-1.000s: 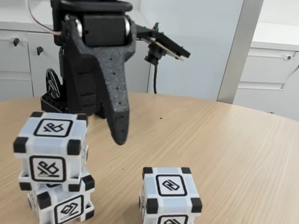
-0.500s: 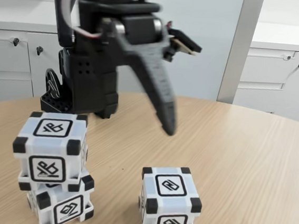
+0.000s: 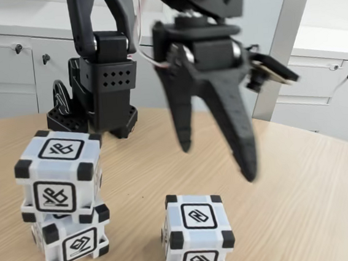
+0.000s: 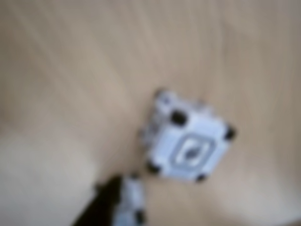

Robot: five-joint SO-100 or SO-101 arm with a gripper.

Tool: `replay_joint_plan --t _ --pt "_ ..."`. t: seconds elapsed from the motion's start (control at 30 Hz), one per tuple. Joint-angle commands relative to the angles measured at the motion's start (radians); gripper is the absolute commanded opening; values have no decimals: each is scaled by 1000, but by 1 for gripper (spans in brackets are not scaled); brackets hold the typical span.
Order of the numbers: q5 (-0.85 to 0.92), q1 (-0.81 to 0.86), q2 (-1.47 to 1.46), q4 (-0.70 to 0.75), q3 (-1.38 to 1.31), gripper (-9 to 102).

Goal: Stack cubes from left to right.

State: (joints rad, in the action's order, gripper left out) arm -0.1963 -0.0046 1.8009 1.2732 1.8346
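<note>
Cubes: three, alike, white with black corner blocks and a black-framed square glyph on each visible face; no readable writing or brand on any of them.

Upper cube [image 3: 60, 174]: sits on the lower cube [image 3: 72, 242] at the left of the fixed view, set slightly askew, forming a stack of two.

Single cube [image 3: 197, 233]: stands alone on the desk [image 3: 304, 198], to the right of the stack and apart from it. In the blurred wrist view one cube [image 4: 188, 143] lies near centre on the wood; a second white-and-black shape at the lower edge is too blurred to identify.

Gripper [image 3: 217, 163]: one, black, hanging above and just behind the single cube, touching nothing. Its two fingers [image 3: 242, 130] are spread wide apart and empty, tips pointing down.

Desk: round-edged, light wood grain.

Cabinets [image 3: 8, 72]: grey, with small black knobs, behind the desk; contents not visible.
</note>
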Motion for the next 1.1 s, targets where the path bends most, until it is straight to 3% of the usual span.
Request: replay_joint_plan --t 0.0,0.43,0.8,1.07 --pt "-66 6 -41 -60 -23 46" --pt "-247 23 -153 -87 -9 46" --pt "-242 25 -267 -89 -25 46" --pt "-230 25 -311 -227 -25 46"
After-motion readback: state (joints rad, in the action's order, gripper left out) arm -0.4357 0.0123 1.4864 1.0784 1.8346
